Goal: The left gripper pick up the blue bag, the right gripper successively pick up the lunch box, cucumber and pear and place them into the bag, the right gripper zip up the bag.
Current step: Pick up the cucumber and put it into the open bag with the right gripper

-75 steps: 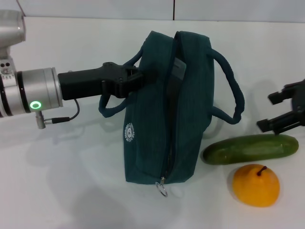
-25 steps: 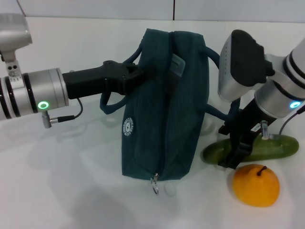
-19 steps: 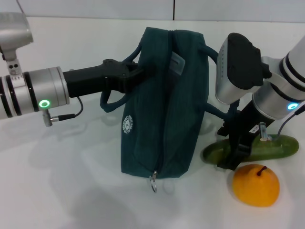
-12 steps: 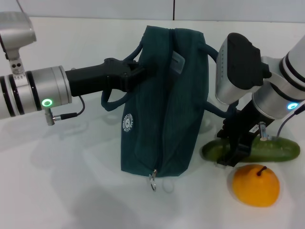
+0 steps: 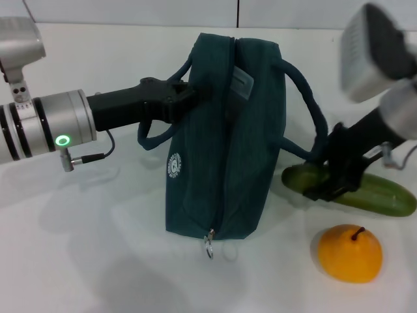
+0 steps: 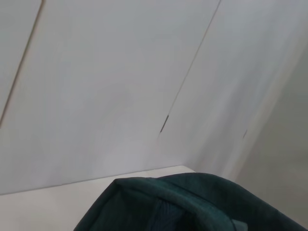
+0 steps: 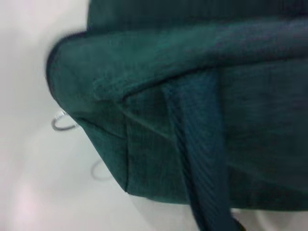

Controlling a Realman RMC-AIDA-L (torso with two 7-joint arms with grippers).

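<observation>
My left gripper (image 5: pixel 190 98) pinches the bag (image 5: pixel 228 163) rim; my right gripper (image 5: pixel 335 176) clamps the cucumber (image 5: pixel 384 195), beside the pear (image 5: pixel 350 253).

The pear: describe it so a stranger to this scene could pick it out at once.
Start at the blue bag standing in the middle of the white table, held at its top edge by the left gripper. To its right lies the cucumber, with the right gripper on it. The pear sits nearer the camera than the cucumber: squat, yellow-orange, dark-stemmed, the only round thing.
</observation>
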